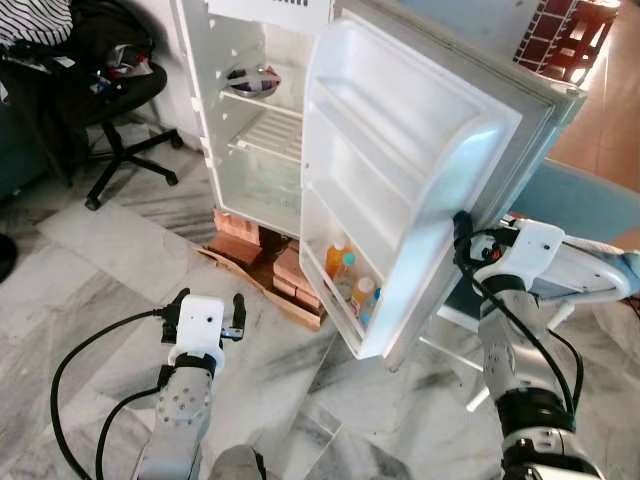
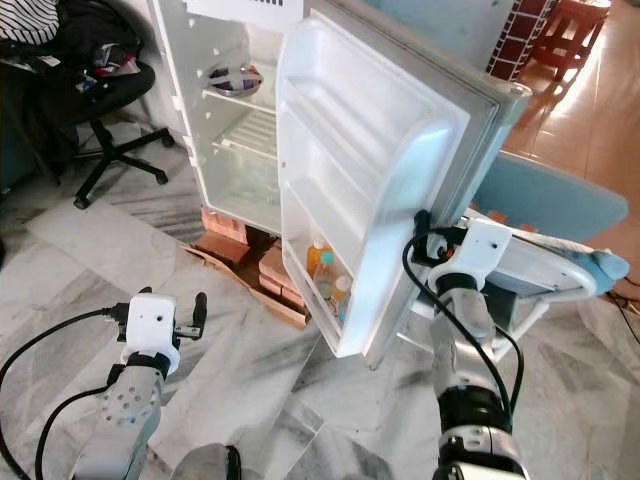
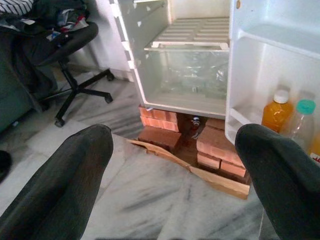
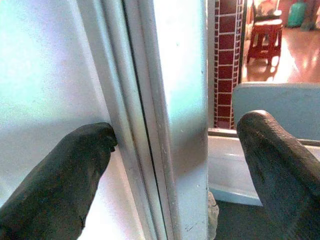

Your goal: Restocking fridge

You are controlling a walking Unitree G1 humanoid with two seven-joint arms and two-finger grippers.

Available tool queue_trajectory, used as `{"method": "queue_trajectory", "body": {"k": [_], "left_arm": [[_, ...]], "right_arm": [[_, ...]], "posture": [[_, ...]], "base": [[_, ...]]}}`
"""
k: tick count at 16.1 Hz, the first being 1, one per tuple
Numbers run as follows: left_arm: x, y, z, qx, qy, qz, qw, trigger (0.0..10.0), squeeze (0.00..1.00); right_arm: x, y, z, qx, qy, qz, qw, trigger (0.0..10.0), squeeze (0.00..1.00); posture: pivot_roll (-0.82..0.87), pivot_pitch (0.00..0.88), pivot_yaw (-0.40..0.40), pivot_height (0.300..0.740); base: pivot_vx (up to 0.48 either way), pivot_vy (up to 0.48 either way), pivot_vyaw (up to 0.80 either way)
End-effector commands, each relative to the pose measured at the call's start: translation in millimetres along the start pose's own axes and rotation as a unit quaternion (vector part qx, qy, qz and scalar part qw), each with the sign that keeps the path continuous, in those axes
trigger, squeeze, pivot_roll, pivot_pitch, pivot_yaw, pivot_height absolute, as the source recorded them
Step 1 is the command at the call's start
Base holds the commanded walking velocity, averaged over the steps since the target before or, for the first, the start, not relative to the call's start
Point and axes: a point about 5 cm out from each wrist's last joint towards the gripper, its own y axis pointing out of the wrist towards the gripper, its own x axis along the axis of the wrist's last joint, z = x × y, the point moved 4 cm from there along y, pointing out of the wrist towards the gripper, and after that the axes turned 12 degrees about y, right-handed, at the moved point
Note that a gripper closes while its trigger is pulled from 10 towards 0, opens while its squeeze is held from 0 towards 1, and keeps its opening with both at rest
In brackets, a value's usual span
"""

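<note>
No legible text, brand, number or sign is found in any view. The bottles (image 3: 276, 110) in the lowest shelf of the fridge door (image 1: 400, 160) carry labels, but these are too small and blurred to read. A dark vent-like strip at the top edge of the fridge (image 1: 262, 120) shows no readable marking. The packet (image 1: 252, 80) on the upper fridge shelf bears a printed pattern; no lettering can be made out on it.
</note>
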Motion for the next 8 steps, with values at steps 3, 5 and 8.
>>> {"method": "queue_trajectory", "body": {"k": [3, 5, 8], "left_arm": [[-1, 1.5, -2.0, -0.009, 0.005, 0.003, 1.0, 10.0, 0.0], [-1, 1.8, -2.4, -0.009, 0.0, 0.002, 1.0, 10.0, 0.0], [0, 2.2, -4.9, -0.01, -0.004, 0.001, 1.0, 10.0, 0.0]], "right_arm": [[26, -4.5, 79.5, 0.232, 0.169, 0.006, 0.958, 10.0, 0.0], [24, -54.5, 112.4, 0.392, 0.26, 0.088, 0.878, 10.0, 0.0], [-25, -90.1, 99.8, 0.409, 0.187, 0.19, 0.873, 10.0, 0.0]], "posture": [[0.13, 0.062, -0.044, 0.74], [0.13, 0.063, -0.044, 0.74], [0.12, 0.063, -0.044, 0.74]], "base": [[0.0, 0.0, 0.0], [0.0, 0.0, 0.0], [0.0, 0.0, 0.0]]}}
